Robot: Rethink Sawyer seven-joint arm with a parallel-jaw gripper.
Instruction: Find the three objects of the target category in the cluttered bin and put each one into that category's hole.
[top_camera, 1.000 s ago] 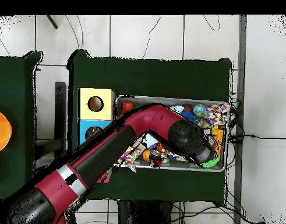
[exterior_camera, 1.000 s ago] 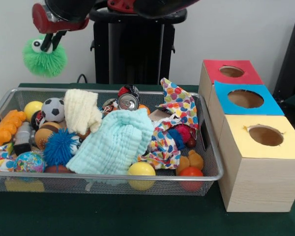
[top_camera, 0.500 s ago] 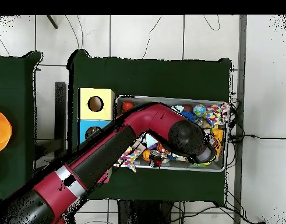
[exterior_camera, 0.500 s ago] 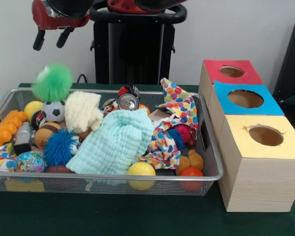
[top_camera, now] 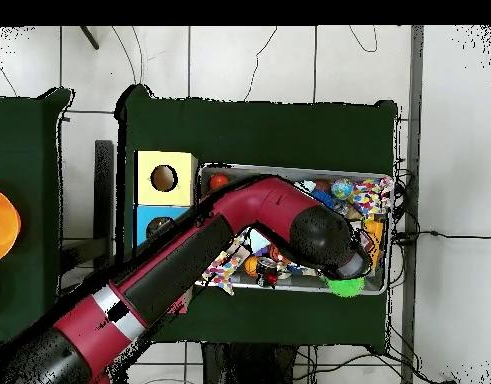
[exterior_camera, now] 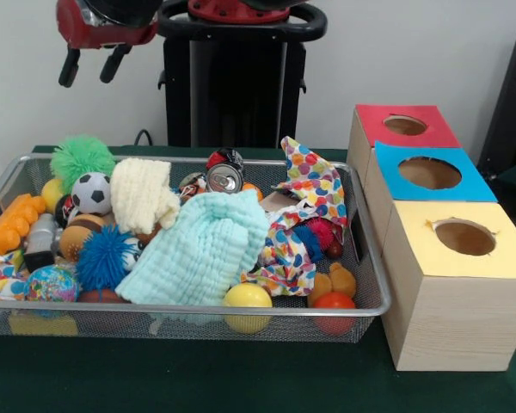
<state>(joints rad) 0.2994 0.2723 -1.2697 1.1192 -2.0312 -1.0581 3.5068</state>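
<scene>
On the dark green table, the silver wire mesh bin (exterior_camera: 361,249) stays crammed. The fuzzy green koosh ball (exterior_camera: 82,158) has dropped back into its far corner, beside the soccer ball (exterior_camera: 92,191); the gripper (exterior_camera: 90,67) hangs above, fingers spread, empty. That pick must be redone.

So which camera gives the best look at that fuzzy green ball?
The front view. There the fuzzy green ball sits in full sight at the back corner of the wire bin, beside the soccer ball. The overhead view shows only a green patch at the bin's edge, partly under the arm.
</scene>
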